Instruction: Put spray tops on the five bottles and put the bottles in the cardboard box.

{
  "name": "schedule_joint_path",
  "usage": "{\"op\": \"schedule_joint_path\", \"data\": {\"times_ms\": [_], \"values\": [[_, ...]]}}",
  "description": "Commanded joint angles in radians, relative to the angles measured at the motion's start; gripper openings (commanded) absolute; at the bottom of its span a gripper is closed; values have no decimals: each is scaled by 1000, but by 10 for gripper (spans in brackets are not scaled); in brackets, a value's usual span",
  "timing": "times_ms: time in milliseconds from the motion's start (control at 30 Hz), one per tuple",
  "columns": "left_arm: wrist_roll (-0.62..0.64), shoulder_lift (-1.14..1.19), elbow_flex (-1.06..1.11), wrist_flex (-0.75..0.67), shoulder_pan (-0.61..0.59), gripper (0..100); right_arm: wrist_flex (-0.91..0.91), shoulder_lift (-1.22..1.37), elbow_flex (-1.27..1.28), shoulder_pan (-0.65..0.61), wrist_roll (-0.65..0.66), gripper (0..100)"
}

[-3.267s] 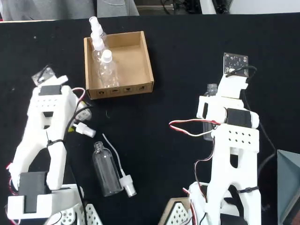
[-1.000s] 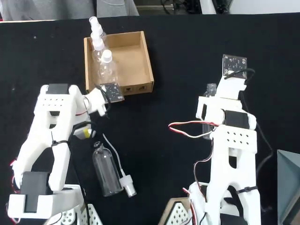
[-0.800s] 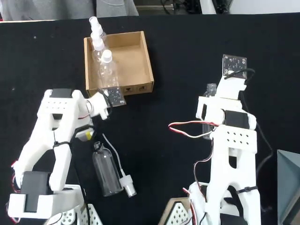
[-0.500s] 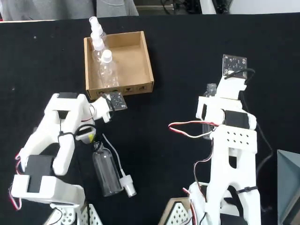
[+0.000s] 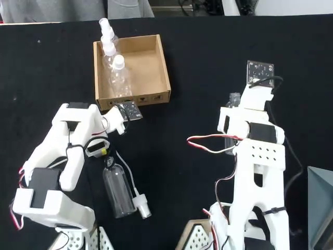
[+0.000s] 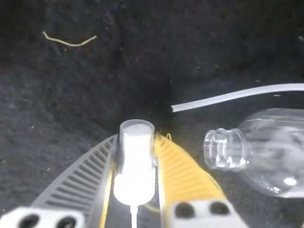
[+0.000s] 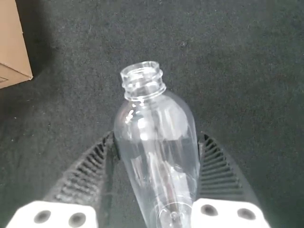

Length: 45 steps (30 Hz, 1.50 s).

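My left gripper [image 6: 137,142] is shut on a white spray top [image 6: 136,164], low over the black table. Close beside it is the open neck of a clear bottle [image 6: 223,149] lying on its side. In the high view that bottle [image 5: 117,190] lies in front of the left gripper [image 5: 99,149], and a second spray top [image 5: 141,204] with a long tube rests against it. My right gripper [image 7: 156,140] is shut on another uncapped bottle [image 7: 154,128], which shows at the right arm's tip [image 5: 234,101]. The cardboard box [image 5: 156,67] holds three capped bottles [image 5: 118,75] along its left wall.
The box's corner [image 7: 12,42] lies off to one side of the right-held bottle. A thin plastic tube [image 6: 237,94] lies on the table past the lying bottle's neck. Open black table separates the two arms. A grey object [image 5: 320,208] stands at the right edge.
The left arm has turned its gripper and lowered it almost on the spot; the loose spray top is now in its fingers. The right arm and its bottle have kept still.
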Motion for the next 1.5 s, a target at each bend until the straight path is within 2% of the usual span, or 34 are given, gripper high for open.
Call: {"op": "schedule_joint_path", "data": {"times_ms": [0,233,400,767,967,1233,1467], "values": [[14,0,-73,69,4,29,-28,-39,-5,31,3,141],[20,0,-199,273,4,29,-28,-39,-5,31,3,141],[133,0,-271,338,4,29,-28,-39,-5,31,3,141],[153,0,-400,512,5,29,-28,-39,-5,31,3,141],[318,-2,-489,528,7,29,-28,-41,-5,31,3,141],[460,-3,-518,529,61,29,-26,-41,-5,31,3,141],[546,-153,-515,529,91,29,-25,-41,-5,31,3,141]]}}
